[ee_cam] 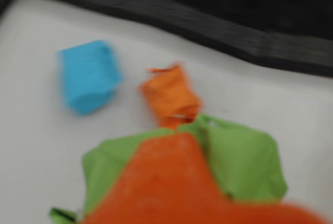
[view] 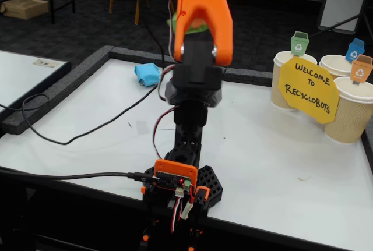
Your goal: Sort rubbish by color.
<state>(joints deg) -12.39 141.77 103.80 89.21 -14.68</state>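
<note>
- Green paper wad [ee_cam: 244,164]: seen in the wrist view at the lower middle, partly covered by the orange gripper [ee_cam: 179,182]. In the fixed view only a green sliver [view: 198,28] is seen beside the raised arm, above the table's far edge.
- Gripper: one orange finger [ee_cam: 171,177] is seen blurred across the front of the green wad. The wad appears to be clamped between the jaws, though the second finger is not clearly made out (the picture is smeared).
- Blue paper wad [ee_cam: 87,76]: lying on the white table top [ee_cam: 31,130], to the upper left in the wrist view. In the fixed view it [view: 148,74] is found near the far rim, left of the arm.
- Orange scrap [ee_cam: 170,96]: seen in the wrist view between the blue wad and the green one, just touching the green one's upper edge in the picture. Its nature cannot be told.
- Dark padded border [ee_cam: 218,31]: runs along the table's far edge.
- Paper cups [view: 349,114]: three, grouped at the right of the fixed view, well apart from both wads.
- Yellow sign [view: 306,89]: fixed before the cups, lettered "WELCOME TO RECYCLOBOTS".
- Bin-shaped tags: green [view: 299,43], blue [view: 355,49] and orange [view: 361,68], one above each cup.
</note>
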